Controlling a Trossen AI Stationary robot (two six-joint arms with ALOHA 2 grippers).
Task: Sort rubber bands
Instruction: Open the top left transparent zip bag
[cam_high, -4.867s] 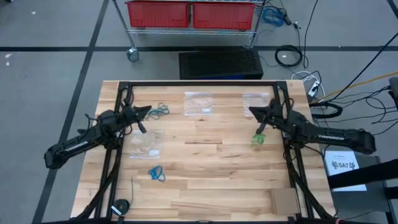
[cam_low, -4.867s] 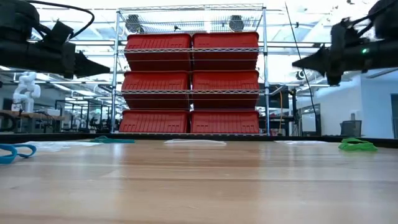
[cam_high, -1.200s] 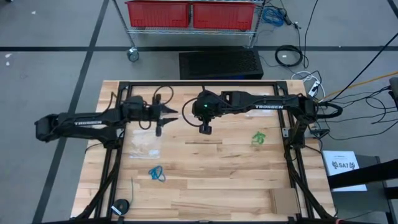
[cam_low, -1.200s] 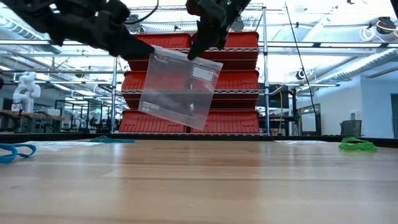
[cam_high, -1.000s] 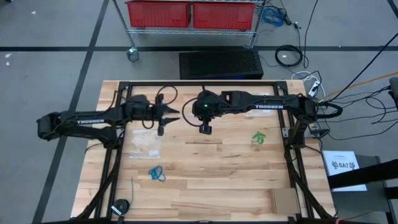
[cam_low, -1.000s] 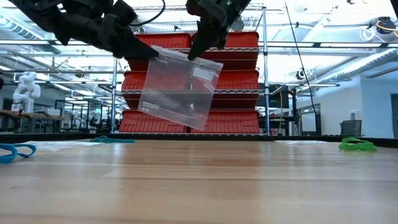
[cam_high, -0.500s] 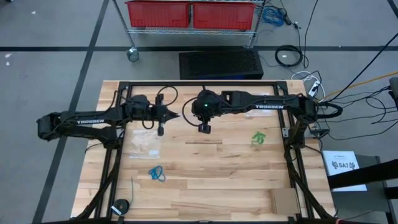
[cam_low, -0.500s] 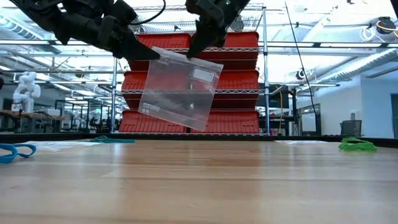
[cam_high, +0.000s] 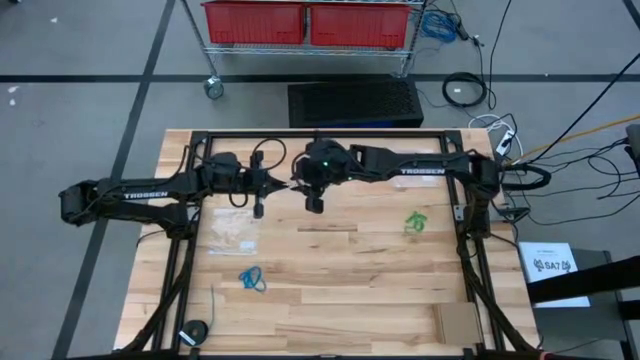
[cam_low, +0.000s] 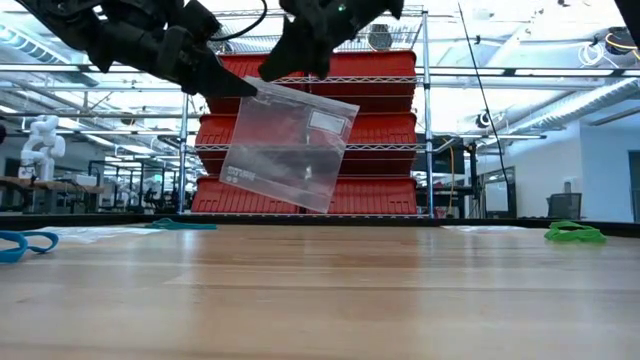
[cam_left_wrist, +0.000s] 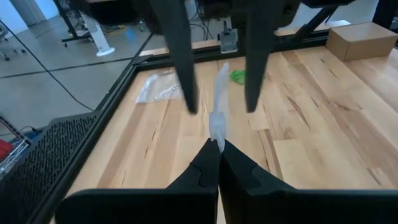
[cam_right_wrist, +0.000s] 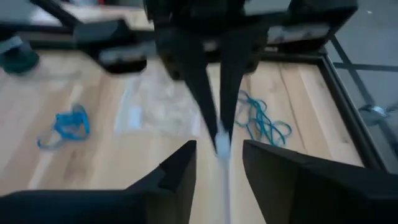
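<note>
The left pincer (cam_low: 235, 88) is pinching a top corner of the clear bag (cam_low: 290, 145), which hangs above the bench (cam_low: 320, 290). The right pincer (cam_low: 280, 62) stands spread over the bag's mouth. To do this well, pinch one lip only and pull apart gently. The rubber bands lie apart on the bench: green (cam_high: 416, 221), bright blue (cam_high: 251, 278), teal (cam_right_wrist: 264, 124).

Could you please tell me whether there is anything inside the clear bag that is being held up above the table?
The clear bag, pinched at a top corner by the left gripper, looks empty: the red bins show through it. A white patch sits near its top. No rubber bands show inside.
</note>
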